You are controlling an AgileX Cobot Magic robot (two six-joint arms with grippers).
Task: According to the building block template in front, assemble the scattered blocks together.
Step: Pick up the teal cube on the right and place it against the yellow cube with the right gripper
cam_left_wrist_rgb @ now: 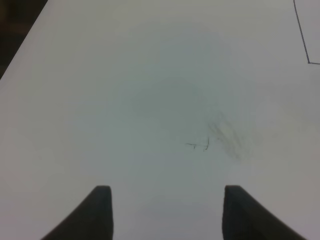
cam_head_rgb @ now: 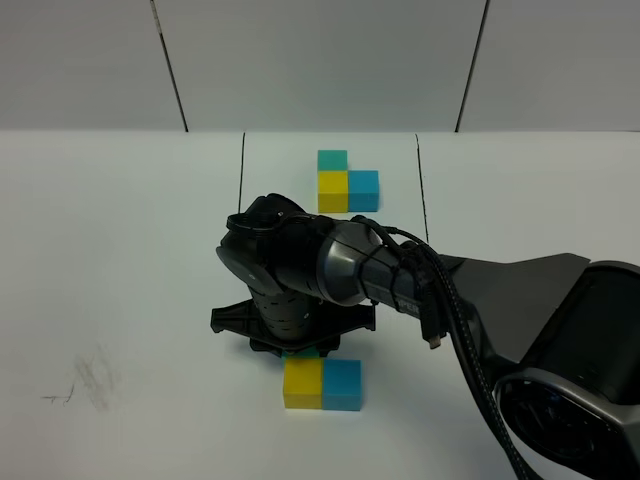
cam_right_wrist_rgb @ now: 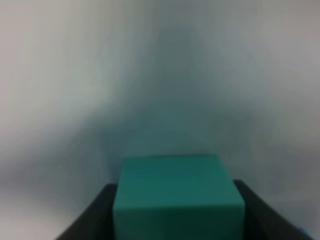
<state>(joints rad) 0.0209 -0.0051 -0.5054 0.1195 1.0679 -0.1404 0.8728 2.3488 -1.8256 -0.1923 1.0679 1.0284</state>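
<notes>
Matte yellow cube (cam_head_rgb: 302,384) and matte blue cube (cam_head_rgb: 342,385) sit nearest camera, touching side by side on white table (cam_head_rgb: 120,250). Teal-green cube (cam_right_wrist_rgb: 178,197) just behind yellow one, clamped between right gripper (cam_head_rgb: 292,335) fingers, mostly hidden under black arm from above. L-shaped teal, yellow, blue template cluster (cam_head_rgb: 344,183) well beyond yellow cube, between thin black lines. Left gripper (cam_left_wrist_rgb: 165,212) away from yellow cube over bare table near pencil smudge (cam_left_wrist_rgb: 225,137), fingers apart, holding nothing.

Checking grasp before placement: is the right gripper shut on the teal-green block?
Shut on it. In the right wrist view the teal-green block sits between the right gripper fingers, both dark fingers flanking its sides.
</notes>
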